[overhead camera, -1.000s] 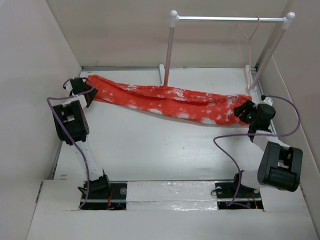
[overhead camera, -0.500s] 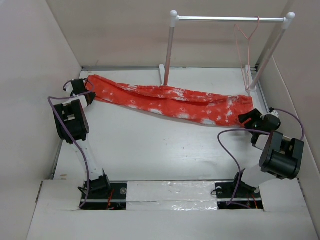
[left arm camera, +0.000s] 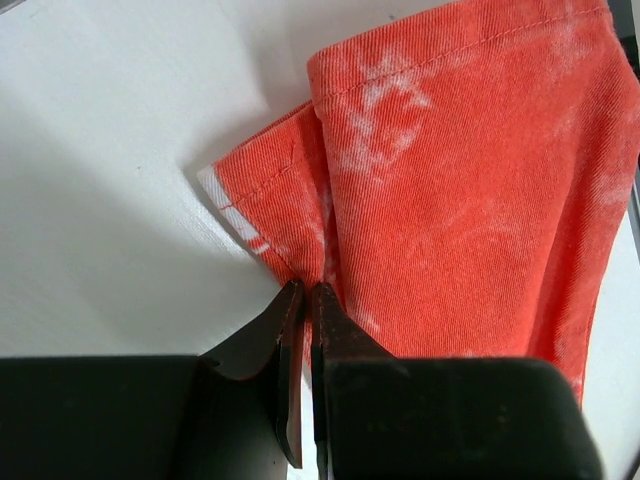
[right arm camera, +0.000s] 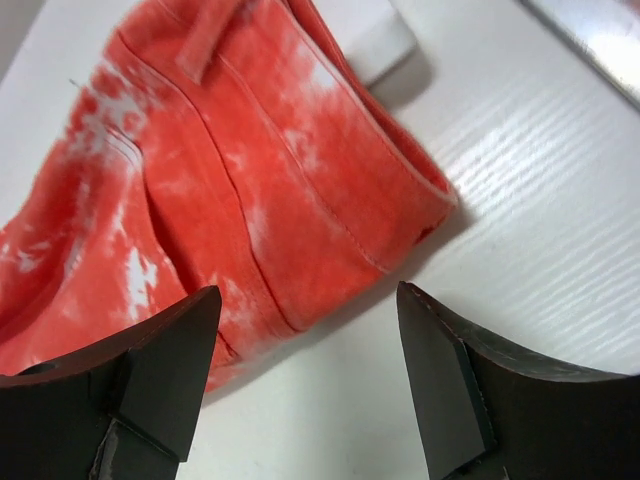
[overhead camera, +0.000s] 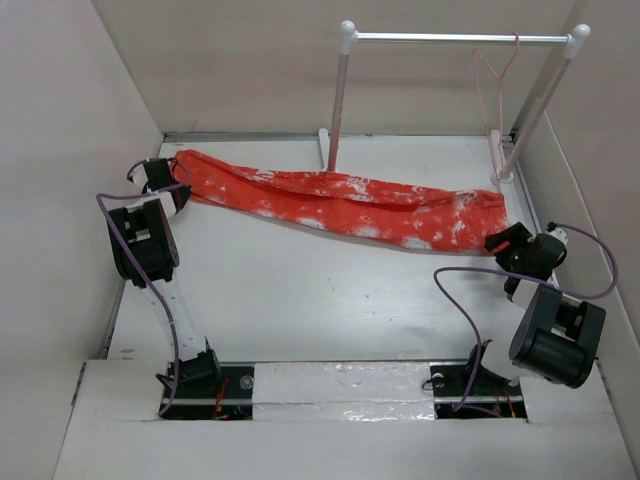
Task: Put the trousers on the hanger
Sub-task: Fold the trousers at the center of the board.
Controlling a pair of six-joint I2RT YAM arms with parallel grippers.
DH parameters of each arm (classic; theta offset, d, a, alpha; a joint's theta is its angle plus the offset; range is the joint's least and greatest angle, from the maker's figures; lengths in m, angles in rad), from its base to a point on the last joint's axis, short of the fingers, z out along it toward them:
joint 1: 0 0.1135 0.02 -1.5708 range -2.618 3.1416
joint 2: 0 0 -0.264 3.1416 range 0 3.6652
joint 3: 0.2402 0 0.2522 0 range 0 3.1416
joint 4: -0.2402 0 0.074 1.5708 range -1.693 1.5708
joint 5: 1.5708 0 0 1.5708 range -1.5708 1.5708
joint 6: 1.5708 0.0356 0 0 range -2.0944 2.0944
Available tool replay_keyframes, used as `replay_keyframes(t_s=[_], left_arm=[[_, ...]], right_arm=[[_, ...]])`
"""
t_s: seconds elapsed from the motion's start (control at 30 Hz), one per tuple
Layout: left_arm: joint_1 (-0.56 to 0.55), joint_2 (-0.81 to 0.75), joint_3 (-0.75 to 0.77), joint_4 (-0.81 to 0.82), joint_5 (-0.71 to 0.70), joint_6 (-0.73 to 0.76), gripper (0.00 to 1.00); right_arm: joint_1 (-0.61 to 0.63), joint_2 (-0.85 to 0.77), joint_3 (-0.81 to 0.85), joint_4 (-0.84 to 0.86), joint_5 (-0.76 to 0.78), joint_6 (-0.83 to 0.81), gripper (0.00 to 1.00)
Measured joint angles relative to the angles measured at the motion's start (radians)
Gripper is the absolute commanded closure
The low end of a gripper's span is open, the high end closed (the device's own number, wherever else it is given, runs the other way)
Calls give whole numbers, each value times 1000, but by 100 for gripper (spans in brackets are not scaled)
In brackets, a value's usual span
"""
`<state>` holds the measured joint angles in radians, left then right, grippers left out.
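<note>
The orange-red trousers with white splotches lie stretched flat across the far half of the table, from left to right. My left gripper is at their left end. In the left wrist view it is shut on the edge of the trousers, a fold of cloth pinched between the tips. My right gripper stands open just short of the right end. In the right wrist view it holds nothing, and the trousers lie beyond its tips. The thin pinkish hanger hangs from the rail's right end.
A white rail on two posts stands at the back right, its left post just behind the trousers. One white foot of the rack lies by the trousers' right end. Side walls close in on the left and right.
My left gripper has shut on the trousers' left end. My right gripper has drawn back from the right end toward the near right and opened wider; the cloth stays on the table.
</note>
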<state>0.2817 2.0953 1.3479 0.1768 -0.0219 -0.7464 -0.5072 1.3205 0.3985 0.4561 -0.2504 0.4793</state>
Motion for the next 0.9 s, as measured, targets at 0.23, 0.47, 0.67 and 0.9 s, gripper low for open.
replay_keyframes(t_s=[0.23,0.47,0.67,0.9], left_arm=[[-1,-18,-27,12,-21,29,100],[2,-25,-31,-9,-35,58,100],[2,-46,-46,-31,-64,79,100],[2,-151,-110,-127,-167,113,100]], right_arm=[[14,150,9,84,-43,84,25],[43,234,31,152,-24,188,100],[44,216,3,184,-23,208,100],[-13,-18,-100,104,-41,144,100]])
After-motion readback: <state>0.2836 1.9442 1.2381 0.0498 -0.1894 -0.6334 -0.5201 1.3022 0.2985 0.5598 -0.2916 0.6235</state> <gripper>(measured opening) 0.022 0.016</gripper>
